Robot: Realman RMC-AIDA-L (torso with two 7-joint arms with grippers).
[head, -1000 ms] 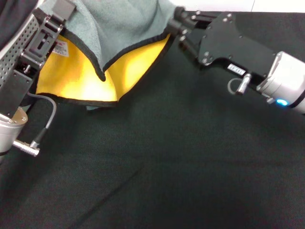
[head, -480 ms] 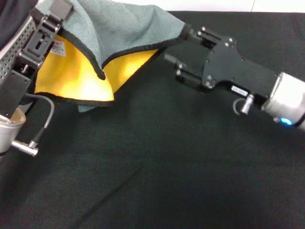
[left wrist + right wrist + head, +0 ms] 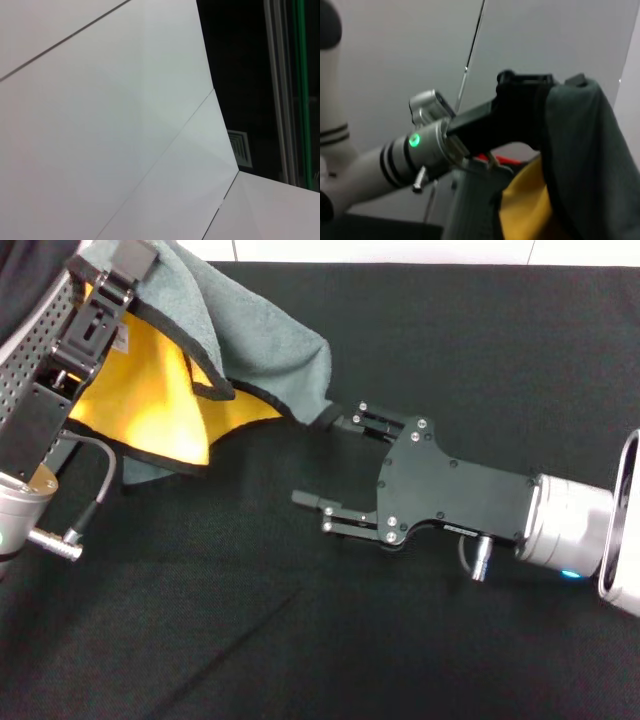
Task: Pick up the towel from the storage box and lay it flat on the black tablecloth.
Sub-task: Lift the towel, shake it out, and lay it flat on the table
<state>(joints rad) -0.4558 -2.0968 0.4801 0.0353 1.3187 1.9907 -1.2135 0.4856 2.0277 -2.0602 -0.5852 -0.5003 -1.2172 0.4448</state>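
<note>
Towel (image 3: pixel 200 370) in left gripper (image 3: pixel 115 275)

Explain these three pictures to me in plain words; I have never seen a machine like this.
This is a two-armed robot. The head view looks down from its head. The other two come from cameras on its wrists. A black tablecloth covers the surface. The left gripper, at the far left, is shut on a towel, yellow one side, grey-green the other, which hangs draped from it. The right gripper sits well above the cloth, open, its tips near the towel's corner, holding nothing. The right wrist view shows the left arm and towel; the left wrist view shows white panels and a dark gap.
</note>
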